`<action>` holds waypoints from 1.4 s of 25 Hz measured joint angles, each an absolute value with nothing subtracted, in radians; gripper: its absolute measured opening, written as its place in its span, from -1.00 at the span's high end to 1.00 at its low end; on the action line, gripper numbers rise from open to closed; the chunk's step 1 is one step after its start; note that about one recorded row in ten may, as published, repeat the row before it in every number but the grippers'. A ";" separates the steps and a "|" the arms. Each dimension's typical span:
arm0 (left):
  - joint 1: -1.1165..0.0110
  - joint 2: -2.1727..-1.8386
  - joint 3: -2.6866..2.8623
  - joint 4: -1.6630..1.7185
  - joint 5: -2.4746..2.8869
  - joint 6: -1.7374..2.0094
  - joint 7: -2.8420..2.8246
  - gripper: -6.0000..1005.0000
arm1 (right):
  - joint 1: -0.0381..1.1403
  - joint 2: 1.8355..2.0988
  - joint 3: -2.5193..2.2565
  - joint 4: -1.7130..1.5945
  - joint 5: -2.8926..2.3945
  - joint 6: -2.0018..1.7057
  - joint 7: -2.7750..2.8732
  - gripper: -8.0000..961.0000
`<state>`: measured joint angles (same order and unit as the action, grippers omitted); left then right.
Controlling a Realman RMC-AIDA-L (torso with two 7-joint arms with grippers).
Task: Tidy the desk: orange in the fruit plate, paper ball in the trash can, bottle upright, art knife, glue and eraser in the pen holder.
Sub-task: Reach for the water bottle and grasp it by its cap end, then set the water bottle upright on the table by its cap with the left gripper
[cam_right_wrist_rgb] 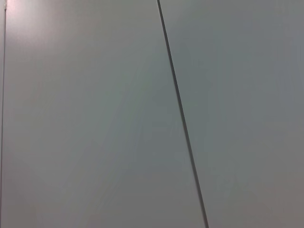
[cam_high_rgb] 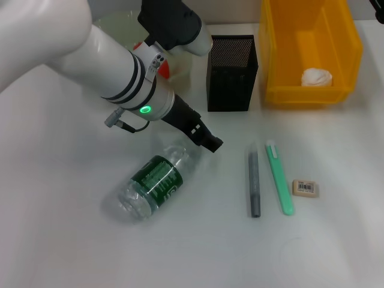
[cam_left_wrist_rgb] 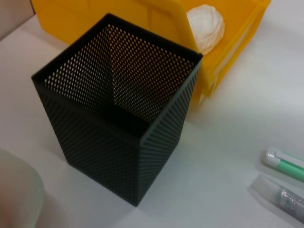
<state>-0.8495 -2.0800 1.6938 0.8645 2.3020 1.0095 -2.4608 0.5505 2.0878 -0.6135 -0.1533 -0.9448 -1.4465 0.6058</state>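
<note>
The clear bottle (cam_high_rgb: 153, 183) with a dark-green label lies on its side on the white desk. My left gripper (cam_high_rgb: 210, 143) hangs just above its cap end. The orange (cam_high_rgb: 163, 71) shows partly behind my left arm, in the pale-green fruit plate (cam_high_rgb: 117, 24). The black mesh pen holder (cam_high_rgb: 232, 72) stands empty; it also shows in the left wrist view (cam_left_wrist_rgb: 118, 128). The paper ball (cam_high_rgb: 316, 77) lies in the yellow trash can (cam_high_rgb: 309, 36). The grey glue stick (cam_high_rgb: 254, 180), green art knife (cam_high_rgb: 279, 177) and eraser (cam_high_rgb: 305, 188) lie side by side on the desk. The right gripper is out of view.
The left wrist view shows the trash can (cam_left_wrist_rgb: 85, 19) with the paper ball (cam_left_wrist_rgb: 206, 26), the art knife's end (cam_left_wrist_rgb: 285, 164) and the glue (cam_left_wrist_rgb: 285, 199). My left arm covers the desk's back left. The right wrist view shows only a grey surface.
</note>
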 joint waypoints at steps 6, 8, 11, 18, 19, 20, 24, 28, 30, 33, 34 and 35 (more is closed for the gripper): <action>-0.850 -2.080 1.697 0.850 2.302 1.009 -2.467 -0.56 | 0.552 2.088 -0.614 -0.153 -0.945 -1.451 0.606 -0.58; -0.850 -2.080 1.700 0.847 2.303 1.009 -2.466 -0.56 | 0.552 2.088 -0.614 -0.153 -0.945 -1.453 0.606 -0.58; -0.850 -2.080 1.706 0.847 2.305 1.009 -2.462 -0.56 | 0.551 2.088 -0.614 -0.148 -0.945 -1.453 0.606 -0.58; -0.850 -2.080 1.716 0.845 2.317 1.010 -2.464 -0.36 | 0.547 2.088 -0.614 -0.135 -0.945 -1.477 0.605 -0.58; -0.850 -2.080 1.717 0.841 2.322 1.011 -2.465 -0.33 | 0.544 2.088 -0.613 -0.133 -0.945 -1.484 0.605 -0.58; -0.850 -2.080 1.717 0.840 2.323 1.011 -2.465 -0.21 | 0.544 2.088 -0.613 -0.133 -0.945 -1.484 0.605 -0.58; -0.850 -2.080 1.717 0.837 2.324 1.010 -2.462 0.05 | 0.540 2.088 -0.610 -0.129 -0.944 -1.492 0.605 -0.58; -0.848 -2.080 1.711 0.837 2.325 1.013 -2.454 0.08 | 0.538 2.088 -0.609 -0.128 -0.938 -1.495 0.605 -0.58; -0.842 -2.080 1.707 0.844 2.327 1.014 -2.441 0.10 | 0.537 2.088 -0.609 -0.128 -0.938 -1.500 0.604 -0.58; -0.816 -2.078 1.681 0.876 2.319 1.016 -2.403 0.12 | 0.537 2.088 -0.603 -0.128 -0.937 -1.505 0.604 -0.58; -0.785 -2.076 1.649 0.910 2.302 1.022 -2.371 0.13 | 0.537 2.088 -0.603 -0.128 -0.937 -1.505 0.604 -0.58; -0.785 -2.076 1.649 0.910 2.302 1.022 -2.371 0.13 | 0.537 2.088 -0.603 -0.128 -0.937 -1.506 0.604 -0.58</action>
<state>-0.7847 -2.0756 1.6486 0.9096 2.3016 1.0224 -2.3705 0.5370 2.0877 -0.6027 -0.1283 -0.9368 -1.5056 0.6043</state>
